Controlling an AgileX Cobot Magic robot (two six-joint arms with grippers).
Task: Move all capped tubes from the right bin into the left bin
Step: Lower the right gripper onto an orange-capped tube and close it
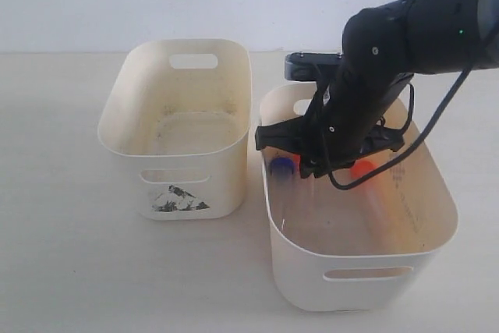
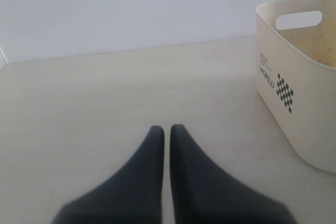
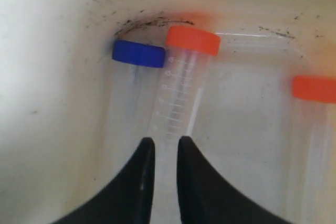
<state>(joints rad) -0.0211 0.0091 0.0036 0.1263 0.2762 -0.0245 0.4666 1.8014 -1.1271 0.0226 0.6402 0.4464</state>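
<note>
My right gripper (image 3: 165,142) is down inside the right bin (image 1: 366,274), its fingers part shut just above the clear body of an orange-capped tube (image 3: 181,87). A blue-capped tube (image 3: 137,53) lies right beside it against the bin's end wall; its cap (image 1: 281,165) shows in the exterior view too. A second orange-capped tube (image 3: 314,88) lies further off, with its cap (image 1: 362,168) just past the arm. A fourth tube is hidden. The left bin (image 1: 179,185), with its sticker, holds no tubes. My left gripper (image 2: 166,129) is shut on nothing, over the bare table.
The two bins stand close side by side on a pale table (image 1: 54,193). The left bin's side wall (image 2: 299,108), with a checkered label, stands ahead of the left gripper. The right arm (image 1: 374,91) covers the right bin's far half.
</note>
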